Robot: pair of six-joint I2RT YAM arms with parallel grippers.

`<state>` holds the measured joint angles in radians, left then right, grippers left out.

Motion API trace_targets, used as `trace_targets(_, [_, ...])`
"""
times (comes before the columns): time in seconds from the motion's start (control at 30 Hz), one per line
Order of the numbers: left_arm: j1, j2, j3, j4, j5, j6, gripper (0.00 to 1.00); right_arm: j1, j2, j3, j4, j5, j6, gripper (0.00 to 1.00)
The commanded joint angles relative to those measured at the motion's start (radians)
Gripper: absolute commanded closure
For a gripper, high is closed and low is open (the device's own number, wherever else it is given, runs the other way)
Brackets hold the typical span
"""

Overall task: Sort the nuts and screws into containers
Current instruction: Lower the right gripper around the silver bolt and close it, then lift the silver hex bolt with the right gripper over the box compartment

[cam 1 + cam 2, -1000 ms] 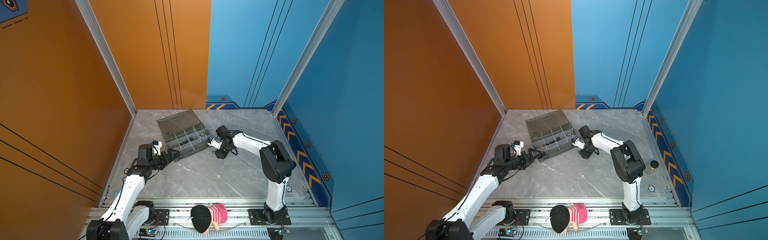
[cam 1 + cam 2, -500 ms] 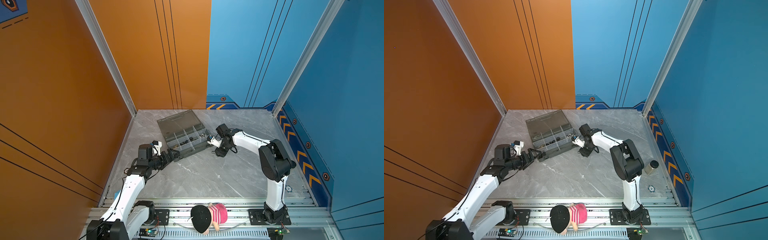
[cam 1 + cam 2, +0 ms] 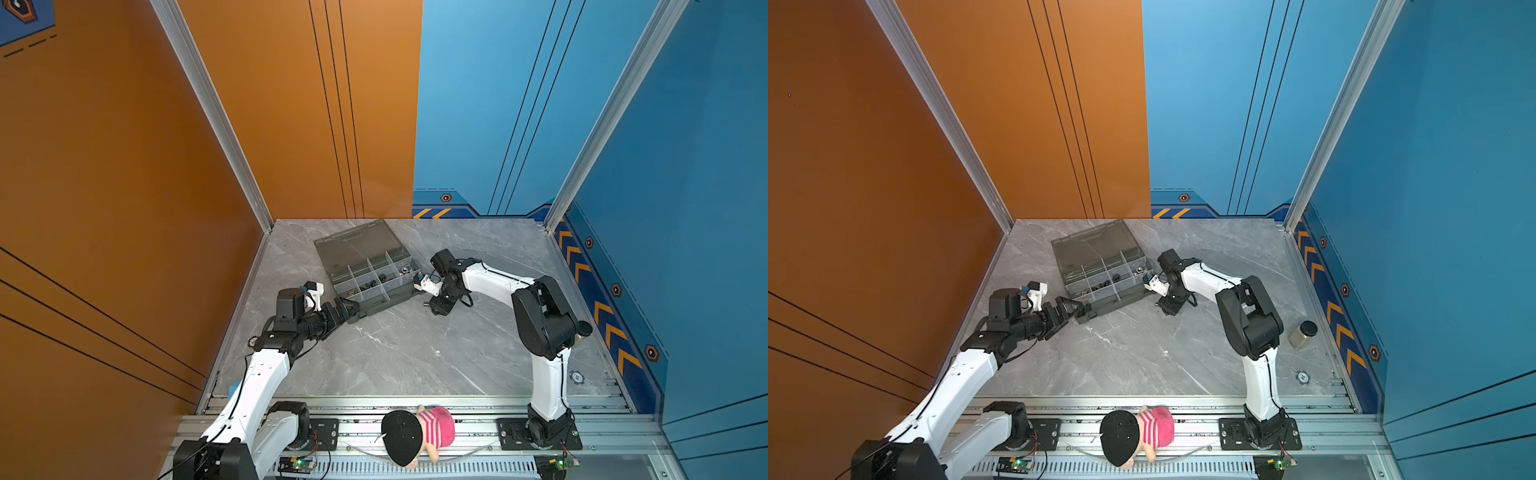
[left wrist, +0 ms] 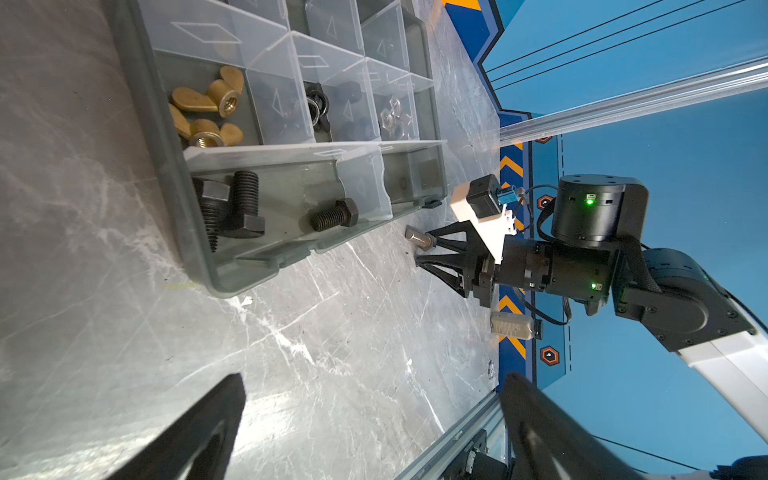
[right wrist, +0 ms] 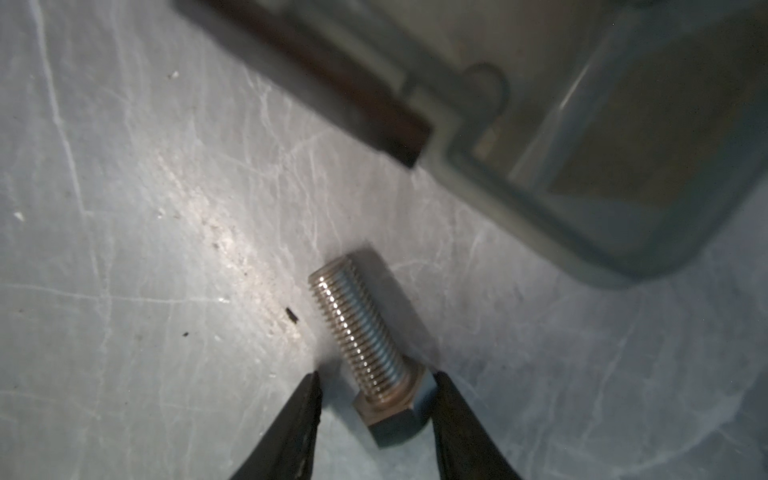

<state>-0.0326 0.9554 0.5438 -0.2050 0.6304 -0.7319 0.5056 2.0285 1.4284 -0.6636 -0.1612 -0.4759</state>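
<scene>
Top view: right pincer (image 3: 432,306) down at the desk (image 3: 395,353) just beside the organiser case (image 3: 390,299); left pincer (image 3: 348,310) held wide at its near corner. Left wrist view: silver bolt (image 4: 419,238) flat on the desk, outside every cell (image 4: 291,199). Right wrist view: half-narrowed astride the hex head (image 5: 395,411), one side touching, gap at the other; centre, then squeeze on the flats.
</scene>
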Motion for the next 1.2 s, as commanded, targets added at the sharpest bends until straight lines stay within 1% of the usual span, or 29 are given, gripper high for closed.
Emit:
trace_targets(0.0, [0.010, -0.004, -0.009, 0.001, 0.011, 0.000, 0.02, 0.010, 0.024, 0.024, -0.024, -0.028, -0.022, 0.54])
trace_targets(0.23, [0.010, -0.004, -0.010, 0.001, 0.012, 0.002, 0.02, 0.013, 0.036, 0.036, -0.018, 0.000, -0.047, 0.53])
trace_targets(0.37, [0.010, -0.004, -0.010, 0.001, 0.013, 0.001, 0.02, 0.014, 0.038, 0.052, -0.032, 0.008, -0.048, 0.52])
trace_targets(0.4, [0.010, -0.005, -0.009, 0.001, 0.013, 0.001, 0.02, 0.014, 0.064, 0.051, -0.034, 0.008, -0.049, 0.52])
trace_targets(0.53, [0.011, -0.007, -0.010, -0.001, 0.014, 0.003, 0.02, 0.016, 0.079, 0.054, -0.042, 0.013, -0.044, 0.52])
trace_targets(0.63, [0.011, -0.007, -0.011, -0.002, 0.014, 0.003, 0.02, 0.014, 0.081, 0.058, -0.056, 0.013, -0.036, 0.53])
trace_targets(0.97, [0.011, -0.007, -0.016, 0.007, 0.014, 0.001, 0.02, 0.013, 0.052, 0.027, -0.083, 0.012, -0.008, 0.66])
trace_targets(1.03, [0.011, -0.007, -0.016, 0.007, 0.015, 0.000, 0.02, 0.013, 0.052, 0.019, -0.087, 0.010, -0.002, 0.73])
trace_targets(1.07, [0.011, -0.007, -0.016, 0.007, 0.015, 0.000, 0.02, 0.011, 0.019, 0.018, -0.089, 0.008, 0.001, 0.77])
trace_targets(1.17, [0.011, -0.007, -0.015, 0.007, 0.016, -0.001, 0.02, 0.007, -0.005, 0.007, -0.092, -0.007, 0.016, 0.87])
